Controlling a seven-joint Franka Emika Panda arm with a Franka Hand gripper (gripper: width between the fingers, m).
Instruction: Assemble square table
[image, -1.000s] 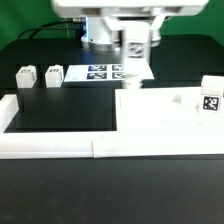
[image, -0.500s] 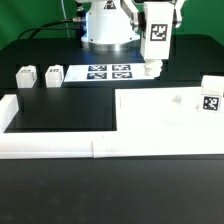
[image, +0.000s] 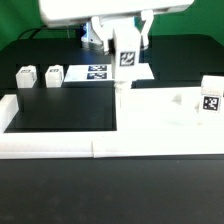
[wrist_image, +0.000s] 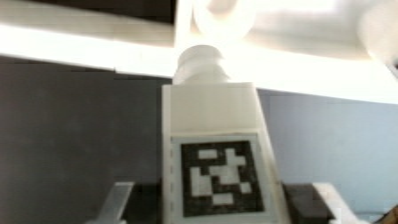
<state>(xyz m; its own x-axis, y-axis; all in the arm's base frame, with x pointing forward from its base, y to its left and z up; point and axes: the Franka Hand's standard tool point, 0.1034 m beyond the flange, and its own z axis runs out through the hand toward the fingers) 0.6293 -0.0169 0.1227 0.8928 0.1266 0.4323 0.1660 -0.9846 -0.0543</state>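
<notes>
My gripper is shut on a white table leg with a black-and-white tag, and holds it upright above the tabletop's back left corner. In the wrist view the leg fills the middle, its screw tip pointing at the white tabletop, with a finger on each side. The square tabletop lies flat at the exterior view's right. Another leg stands on its right edge. Two more legs stand at the left.
The marker board lies at the back, partly behind the held leg. The low white border wall runs along the front and left. The robot base is at the back centre.
The gripper with the leg has swung from the right back toward the left and lower, over the tabletop's back left corner. The other legs have not moved.
</notes>
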